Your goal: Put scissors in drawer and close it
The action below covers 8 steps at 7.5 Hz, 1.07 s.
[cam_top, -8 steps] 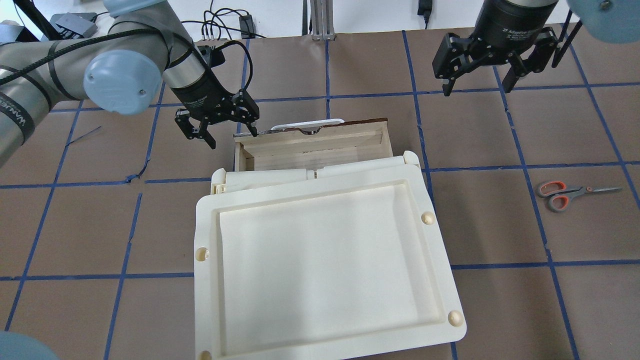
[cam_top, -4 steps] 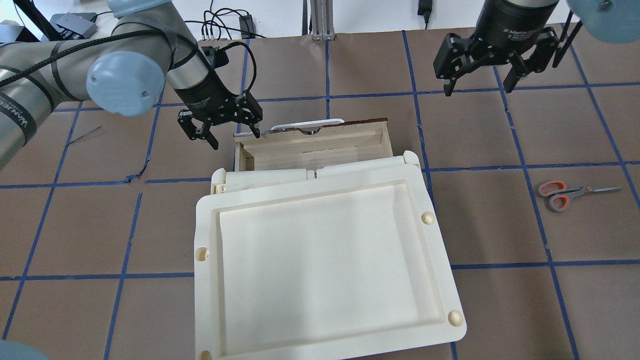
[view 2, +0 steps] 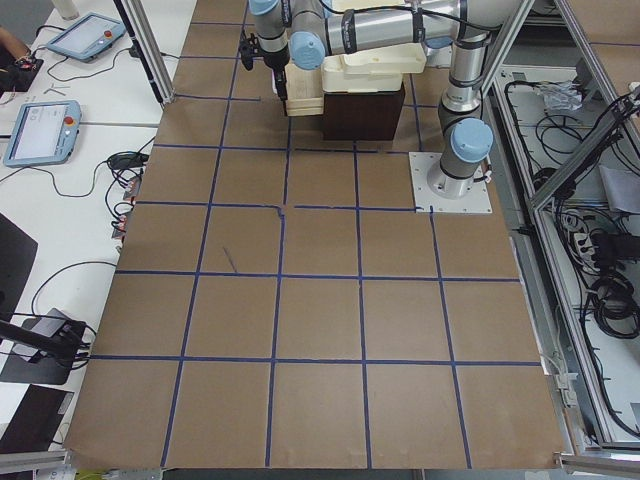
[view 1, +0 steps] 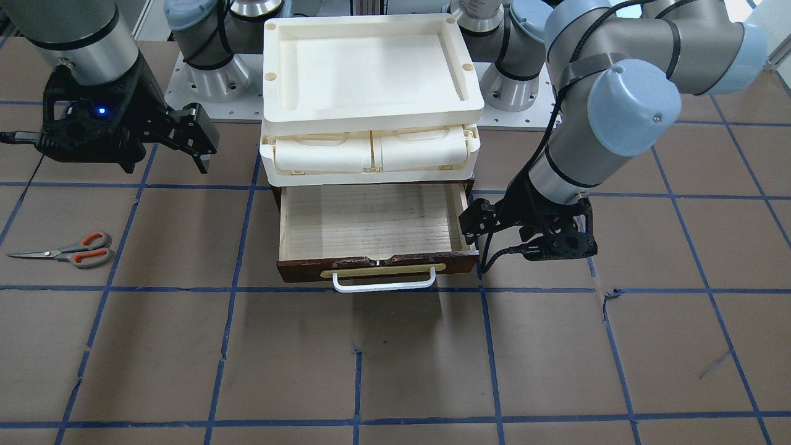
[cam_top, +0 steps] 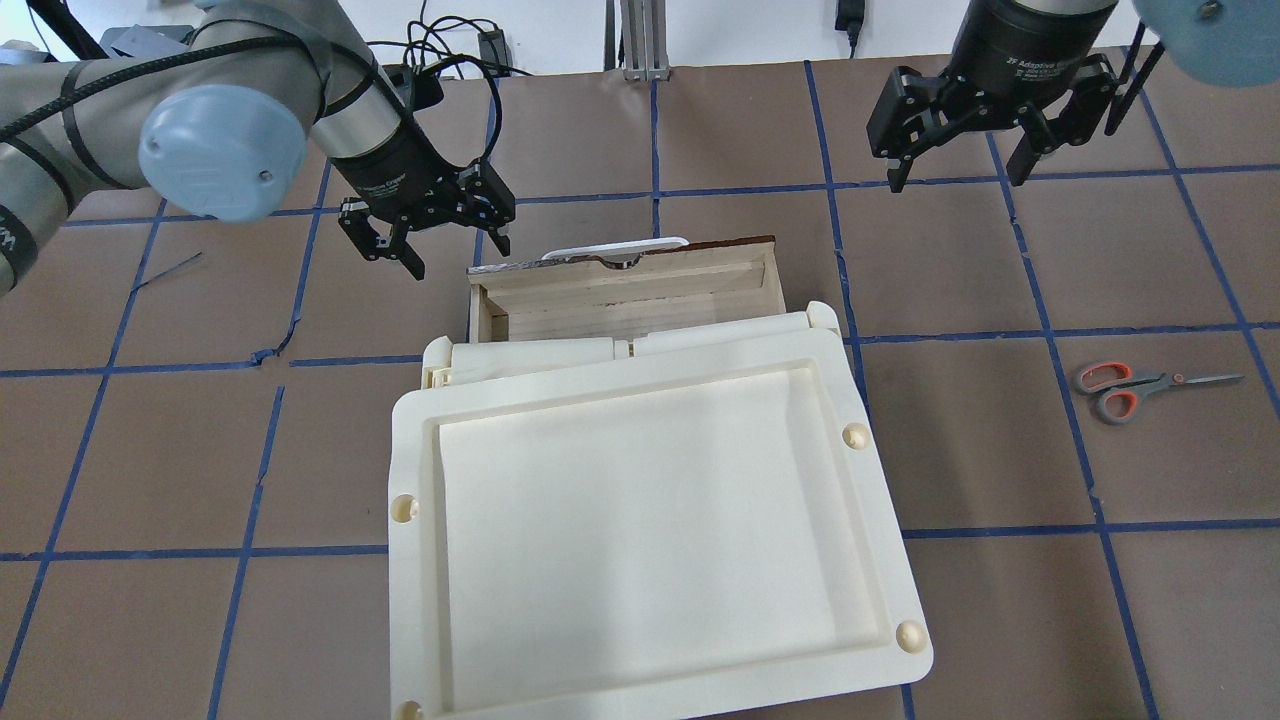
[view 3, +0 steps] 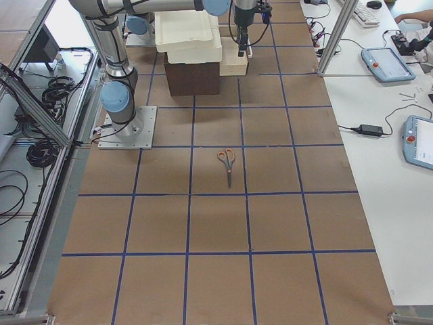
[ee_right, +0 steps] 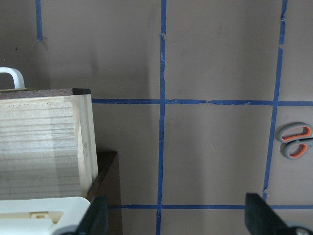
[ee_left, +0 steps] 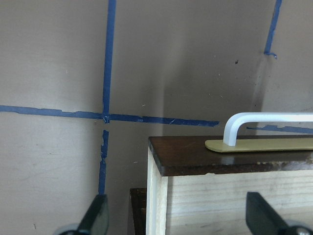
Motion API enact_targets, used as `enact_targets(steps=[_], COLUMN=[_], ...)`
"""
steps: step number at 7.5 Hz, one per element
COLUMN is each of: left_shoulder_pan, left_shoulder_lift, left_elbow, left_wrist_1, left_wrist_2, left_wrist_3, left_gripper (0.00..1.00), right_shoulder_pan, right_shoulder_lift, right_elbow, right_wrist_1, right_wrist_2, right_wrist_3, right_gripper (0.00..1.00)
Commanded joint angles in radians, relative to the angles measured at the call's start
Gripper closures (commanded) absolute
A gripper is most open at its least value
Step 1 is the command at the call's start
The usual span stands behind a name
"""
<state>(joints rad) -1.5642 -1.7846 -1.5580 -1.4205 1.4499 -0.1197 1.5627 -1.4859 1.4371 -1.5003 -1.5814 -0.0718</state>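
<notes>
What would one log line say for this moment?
drawer: open, empty | scissors: on table, untouched | left jaws: open, by drawer | right jaws: open, empty

There is one drawer (view 1: 371,216), and its front carries one white bar handle (view 1: 383,286) and one brass plate (view 1: 383,267). Above the drawer sit two cream compartments (view 1: 324,151) and one cream tray (view 1: 371,114). One pair of scissors (cam_top: 1150,385) lies well apart from the drawer. Two grippers hang in the air: one left gripper (cam_top: 458,255) and one right gripper (cam_top: 957,180).
</notes>
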Motion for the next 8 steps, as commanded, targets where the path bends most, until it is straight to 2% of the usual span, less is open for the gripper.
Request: enact_targets(steps=[1, 2, 5, 8], left_shoulder_pan=[0.015, 0.030, 0.029, 0.027], left_shoulder_lift=[0.048, 0.056, 0.083, 0.085], left_elbow=[0.010, 0.000, -0.022, -0.024], left_wrist_1=[0.008, 0.008, 0.002, 0.002], left_wrist_2=[0.108, 0.112, 0.112, 0.110], left_wrist_3=[0.002, 0.000, 0.000, 0.000], left_gripper=[0.00, 0.00, 0.00, 0.00], right_shoulder_pan=[-0.067, -0.146, -0.405, -0.632], right_shoulder_lift=[0.028, 0.032, 0.032, 0.076], right_elbow=[0.012, 0.063, 0.329, 0.492], right_wrist_1=[-0.008, -0.027, -0.370, -0.576], right_wrist_2=[0.001, 0.011, 0.011, 0.011], right_wrist_3=[-0.219, -0.370, -0.901, -1.441], right_gripper=[0.00, 0.01, 0.00, 0.00])
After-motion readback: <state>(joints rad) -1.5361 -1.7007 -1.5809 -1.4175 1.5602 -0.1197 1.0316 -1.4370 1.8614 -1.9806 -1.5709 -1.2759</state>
